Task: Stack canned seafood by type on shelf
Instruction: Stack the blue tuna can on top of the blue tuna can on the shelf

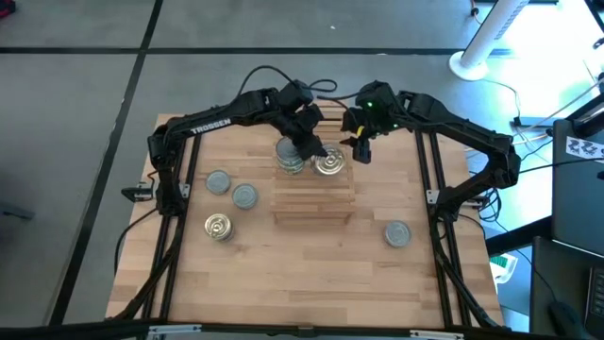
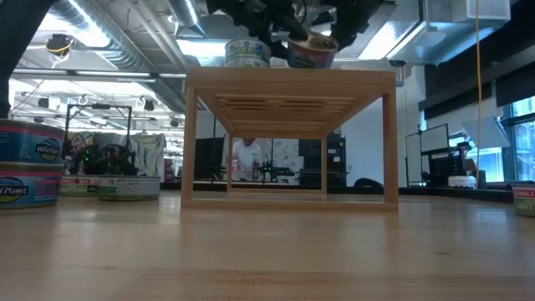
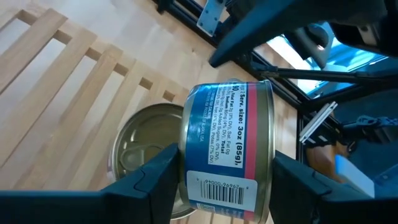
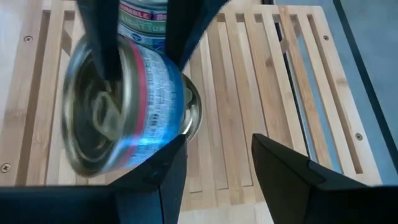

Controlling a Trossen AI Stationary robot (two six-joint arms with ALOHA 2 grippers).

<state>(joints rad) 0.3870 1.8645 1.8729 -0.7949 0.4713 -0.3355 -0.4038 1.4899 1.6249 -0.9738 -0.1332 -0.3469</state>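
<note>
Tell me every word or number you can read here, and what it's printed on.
"TROSSEN": left dark robot arm.
"Serv. size: 3oz (85g)": blue-and-red label of the round tin in the left gripper.
"Wild Planet": stacked blue-labelled tins.
Barcode digits, and the tin label in the right wrist view: too blurred.

Your shelf point(image 1: 314, 201): 12 o'clock half blocked by tins point(image 1: 291, 157) and both end effectors; 6 o'clock half bare. Loose tins point(image 1: 232, 189) crowd 9 o'clock table point(image 1: 311, 274).
</note>
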